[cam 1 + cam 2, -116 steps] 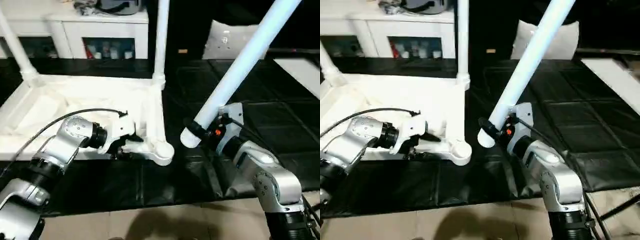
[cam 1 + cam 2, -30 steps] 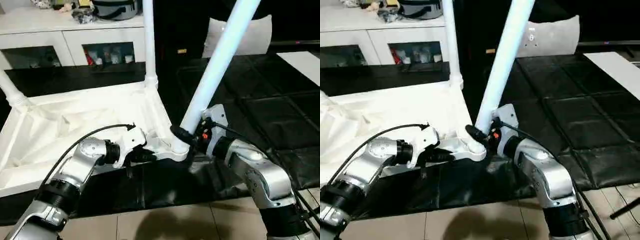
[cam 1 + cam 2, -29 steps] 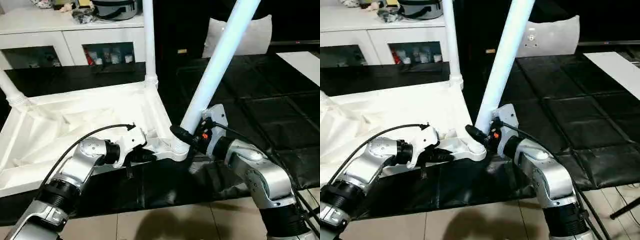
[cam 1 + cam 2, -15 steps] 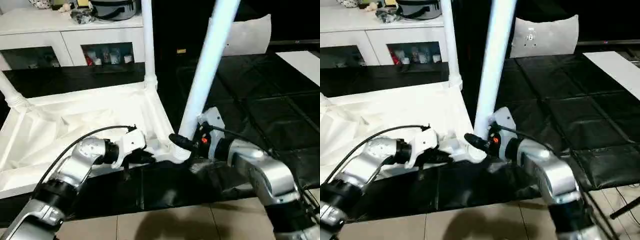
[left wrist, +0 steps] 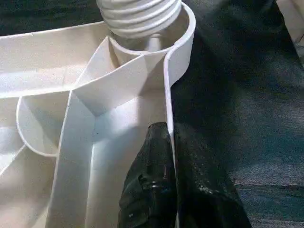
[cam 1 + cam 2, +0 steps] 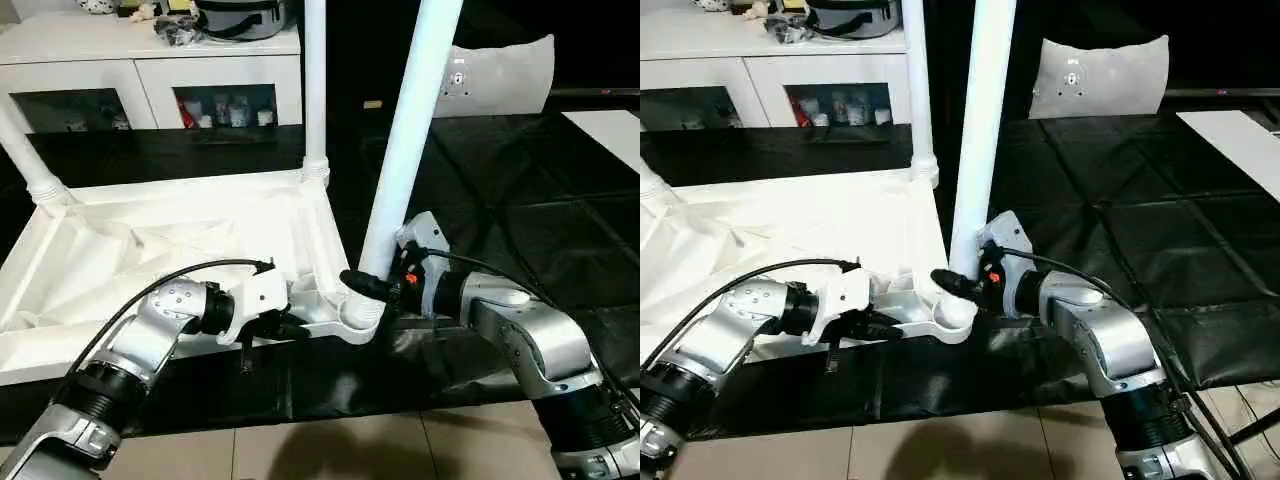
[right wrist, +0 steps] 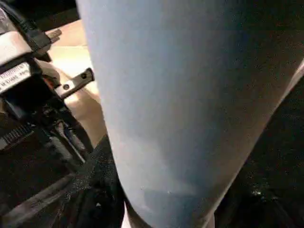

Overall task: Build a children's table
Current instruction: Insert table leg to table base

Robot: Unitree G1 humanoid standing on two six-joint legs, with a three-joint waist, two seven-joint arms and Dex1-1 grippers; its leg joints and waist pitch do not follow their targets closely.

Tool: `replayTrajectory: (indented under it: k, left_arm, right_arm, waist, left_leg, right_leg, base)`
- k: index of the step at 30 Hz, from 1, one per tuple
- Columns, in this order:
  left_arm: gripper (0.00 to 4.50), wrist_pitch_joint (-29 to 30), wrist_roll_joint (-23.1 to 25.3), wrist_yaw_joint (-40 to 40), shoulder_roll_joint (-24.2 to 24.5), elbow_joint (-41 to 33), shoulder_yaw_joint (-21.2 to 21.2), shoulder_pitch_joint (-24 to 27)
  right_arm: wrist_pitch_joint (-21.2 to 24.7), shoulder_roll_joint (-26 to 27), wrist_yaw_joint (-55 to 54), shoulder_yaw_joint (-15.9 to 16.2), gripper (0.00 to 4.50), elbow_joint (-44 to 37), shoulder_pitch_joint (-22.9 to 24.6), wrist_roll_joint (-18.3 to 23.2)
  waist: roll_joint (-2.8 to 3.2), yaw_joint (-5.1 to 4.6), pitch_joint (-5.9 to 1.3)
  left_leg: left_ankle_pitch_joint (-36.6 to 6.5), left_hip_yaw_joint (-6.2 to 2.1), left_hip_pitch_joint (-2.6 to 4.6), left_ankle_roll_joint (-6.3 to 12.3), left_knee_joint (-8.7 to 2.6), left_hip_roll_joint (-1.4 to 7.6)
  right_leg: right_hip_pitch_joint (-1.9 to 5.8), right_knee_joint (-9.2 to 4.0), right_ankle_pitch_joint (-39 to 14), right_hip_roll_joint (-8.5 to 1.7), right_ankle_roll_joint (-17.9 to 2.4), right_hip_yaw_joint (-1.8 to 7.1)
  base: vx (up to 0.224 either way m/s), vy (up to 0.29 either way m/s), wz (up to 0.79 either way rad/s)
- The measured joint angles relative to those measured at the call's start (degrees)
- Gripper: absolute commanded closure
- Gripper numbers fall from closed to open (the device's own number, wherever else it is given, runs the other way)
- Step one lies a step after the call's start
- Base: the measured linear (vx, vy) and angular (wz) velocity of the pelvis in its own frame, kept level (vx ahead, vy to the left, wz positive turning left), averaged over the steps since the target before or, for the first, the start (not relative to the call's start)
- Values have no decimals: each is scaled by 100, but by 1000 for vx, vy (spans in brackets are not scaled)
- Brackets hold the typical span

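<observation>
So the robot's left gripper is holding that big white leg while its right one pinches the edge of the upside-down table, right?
Not quite: the sides are swapped. The right gripper holds the white leg at the corner socket, and the left gripper pinches the edge wall of the upside-down table. The left eye view shows both arms.

Left claw (image 6: 290,328) pinched nearly closed, right claw (image 6: 368,287) clamped half-wide, both silver forearms reaching inward.

A lived-in room, likely a home: white cabinets (image 6: 150,85) with glass doors and clutter at upper left, a black cover on the work table, tiled floor (image 6: 330,450) along the bottom.
</observation>
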Motion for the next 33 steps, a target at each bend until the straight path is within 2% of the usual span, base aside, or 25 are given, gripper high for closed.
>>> replayTrajectory:
  k: [4,17,21,27,31,33]
  left_arm:
    - [450,-9,-4,13,-8,-10,-45,-15]
    - [450,4,-9,-36,31,-30,-60,-14]
    - [450,16,-15,-33,25,-30,-55,-15]
    - [450,60,-38,-36,-21,-28,-56,-20]
    - [450,85,-51,-37,-33,-19,-57,-20]
    - [450,86,-51,-37,-45,-6,-62,-20]
  right_arm:
    - [96,-29,117,31,259,-2,26,58]
    - [-111,0,157,127,259,224,-49,-55]
    - [-211,183,191,-124,259,515,8,86]
    - [-461,283,181,-426,259,623,334,386]
    - [-676,260,182,-425,259,534,509,368]
    - [-911,153,177,-228,259,404,555,141]
  waist:
    - [-5,48,-3]
    - [-31,48,-19]
    - [-36,47,-22]
    - [-27,64,-28]
    - [-16,66,-34]
    - [-4,63,-39]
  left_leg:
    - [0,0,0,0,-1,1]
    - [0,0,0,0,-4,0]
    - [0,-1,1,0,-3,0]
    - [-1,-1,1,0,-4,0]
    - [-1,-3,1,1,-4,-1]
    - [-1,-3,2,1,-4,-1]
  right_leg:
    - [-1,0,0,0,0,0]
    - [-2,0,0,0,0,0]
    - [0,0,0,0,0,-1]
    - [2,-3,0,0,0,-1]
    - [4,-5,-1,0,0,-2]
    - [5,-5,-1,0,0,-2]
  base:
    - [0,0,0]
    - [0,0,0]
    - [0,0,0]
    - [0,0,0]
    - [0,0,0]
    - [0,0,0]
